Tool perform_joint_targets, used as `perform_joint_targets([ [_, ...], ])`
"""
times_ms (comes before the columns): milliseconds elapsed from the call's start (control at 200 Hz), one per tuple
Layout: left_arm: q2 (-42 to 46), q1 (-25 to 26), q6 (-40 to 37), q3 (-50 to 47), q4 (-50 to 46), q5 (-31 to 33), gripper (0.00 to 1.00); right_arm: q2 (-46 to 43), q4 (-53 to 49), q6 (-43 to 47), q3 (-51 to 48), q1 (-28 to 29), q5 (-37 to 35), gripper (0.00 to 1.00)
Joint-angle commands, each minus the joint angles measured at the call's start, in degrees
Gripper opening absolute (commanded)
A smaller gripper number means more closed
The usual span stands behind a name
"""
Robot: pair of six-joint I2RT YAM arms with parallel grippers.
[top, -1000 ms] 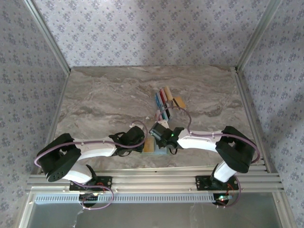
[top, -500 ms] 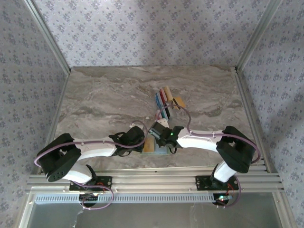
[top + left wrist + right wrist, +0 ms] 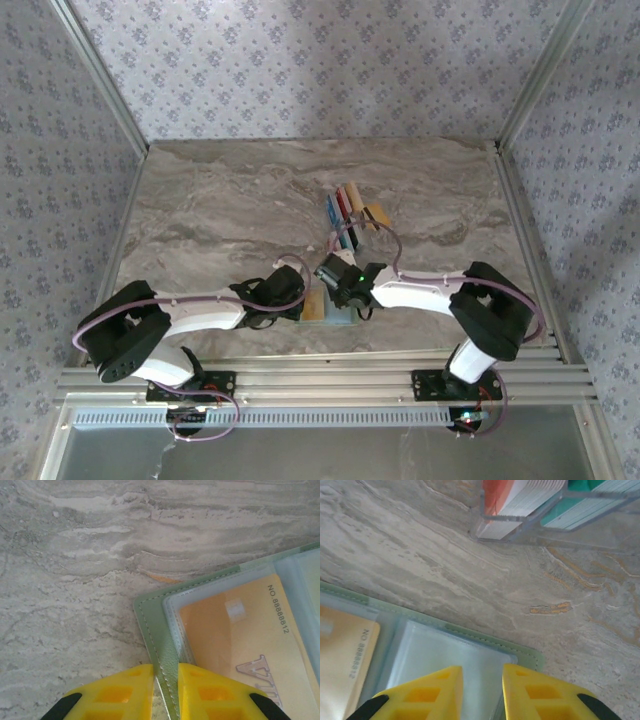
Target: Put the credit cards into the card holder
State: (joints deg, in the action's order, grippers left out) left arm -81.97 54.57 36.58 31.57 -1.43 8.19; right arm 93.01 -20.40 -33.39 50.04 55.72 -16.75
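— What's the left gripper doing?
— Keeping still over the stitched green edge of the card holder, its fingers nearly together but not closed on it. The holder lies flat on the table, near the arm bases. A tan card sits in the left pocket.
— And the right gripper?
— Fingers a little apart with nothing between them, hovering over the empty pocket.
— So where are the credit cards?
— Standing on edge in a clear rack, just beyond that gripper, farther up the table and slightly right. The right arm is plainly nearer; I'd guess it reaches forward for one.
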Motion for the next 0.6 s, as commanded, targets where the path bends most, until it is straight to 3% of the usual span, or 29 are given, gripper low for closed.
perform_joint_targets([
  [0, -1.6, 0.6, 0.2, 0.3, -0.6, -1.1, 0.20, 1.8, 0.3, -0.1, 0.2, -0.4, 1.1, 0.30],
  [120, -1.5, 0.6, 0.1, 0.2, -0.5, -1.1, 0.20, 1.7, 1.6, -0.1, -0.3, -0.6, 2.4, 0.25],
  [330, -2.7, 0.6, 0.5, -0.2, 0.3, -1.4, 0.19, -2.2, 2.0, 0.0, -0.9, -0.2, 2.6, 0.00],
  [595, -3.0, 1.3, 1.0, -0.4, 0.8, -1.4, 0.19, -4.1, 4.3, 0.7, -0.6, -0.2, 7.1, 0.00],
])
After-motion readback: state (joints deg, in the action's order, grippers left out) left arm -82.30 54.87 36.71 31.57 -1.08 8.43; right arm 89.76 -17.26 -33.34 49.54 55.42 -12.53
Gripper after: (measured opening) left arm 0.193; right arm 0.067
